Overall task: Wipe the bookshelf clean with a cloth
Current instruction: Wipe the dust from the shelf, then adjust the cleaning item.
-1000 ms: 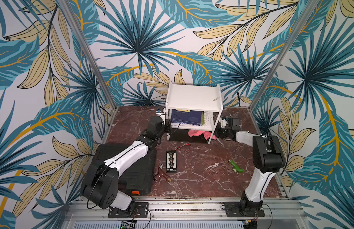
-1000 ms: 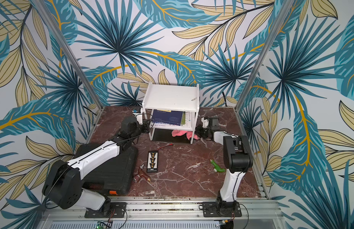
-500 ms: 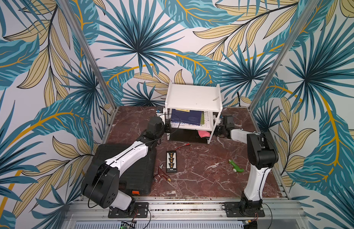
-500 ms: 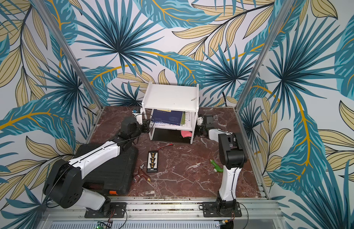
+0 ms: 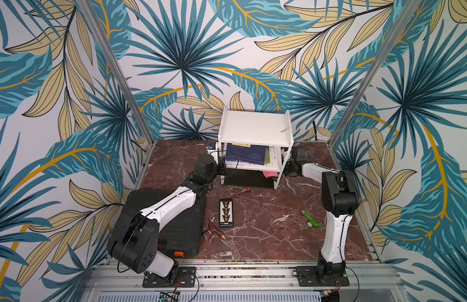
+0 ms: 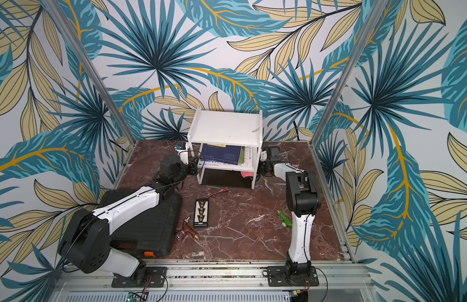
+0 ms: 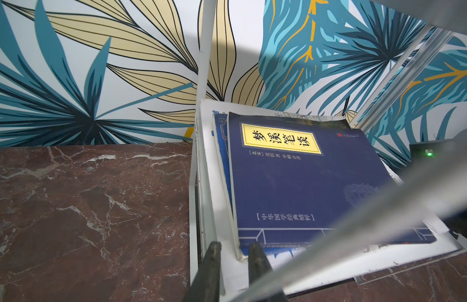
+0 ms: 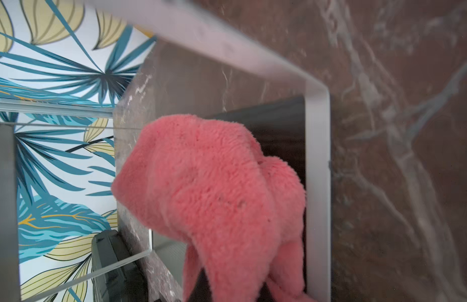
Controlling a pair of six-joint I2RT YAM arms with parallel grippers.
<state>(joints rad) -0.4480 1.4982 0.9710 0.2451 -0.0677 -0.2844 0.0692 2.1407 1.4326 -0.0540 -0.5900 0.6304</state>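
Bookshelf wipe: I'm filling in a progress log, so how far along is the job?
Done: the cloth is picked up, clamped in the right pincer. In hand: it hangs under the lower tier on the bookshelf's right-arm side, while the left pincer grips that tier's opposite edge. Left: its top, where a small scrap lies; what is already wiped can't be told.

Quick headcount from my remote seat: one white bookshelf point(image 5: 254, 128), one pink cloth point(image 8: 214, 188), and two arms, the left arm point(image 5: 169, 206) and the right arm point(image 5: 334, 235). I count two blue books, a top one point(image 7: 305, 183) and another point(image 7: 223, 157) peeking out underneath, on white sheets point(image 7: 410, 257) I can't count. The tabletop point(image 5: 266, 235) has one black case point(image 5: 180, 227), one connector strip point(image 5: 226, 213), one green toy point(image 5: 311, 219), one red wire point(image 5: 240, 193) and one reddish fitting point(image 5: 214, 231).
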